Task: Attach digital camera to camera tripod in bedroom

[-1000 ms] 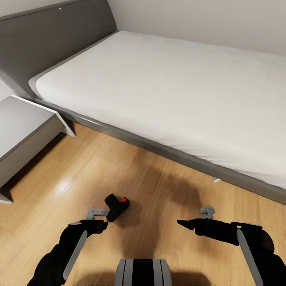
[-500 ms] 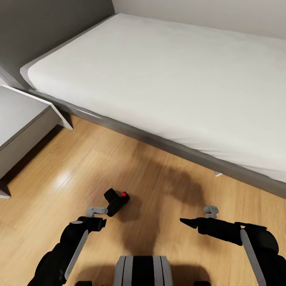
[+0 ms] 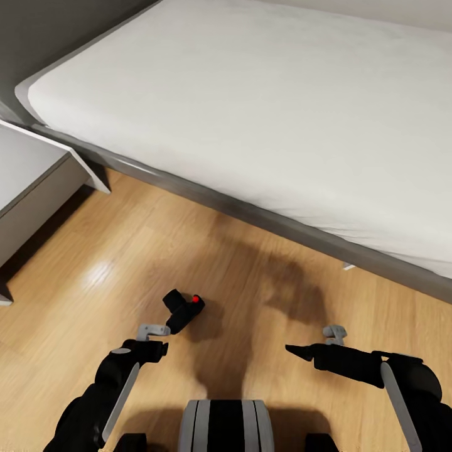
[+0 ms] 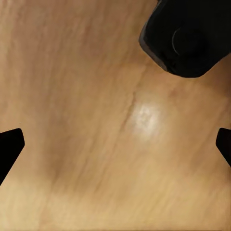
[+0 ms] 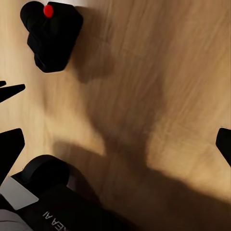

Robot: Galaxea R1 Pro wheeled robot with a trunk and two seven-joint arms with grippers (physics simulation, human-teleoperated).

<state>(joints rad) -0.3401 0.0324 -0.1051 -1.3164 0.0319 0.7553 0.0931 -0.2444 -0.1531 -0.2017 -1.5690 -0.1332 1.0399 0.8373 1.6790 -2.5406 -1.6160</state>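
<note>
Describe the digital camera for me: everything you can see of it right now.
The digital camera is a small, chunky, matte black body with a round red button on top and a stubby lens barrel. It rests just beyond the tip of the left end effector, on the light wood floor, tilted, its barrel pointing toward the nightstand side. In the left wrist view its dark body lies off to one side of the fingers, not between them, so it is not gripped. The right wrist view shows it on bare floor.
</note>
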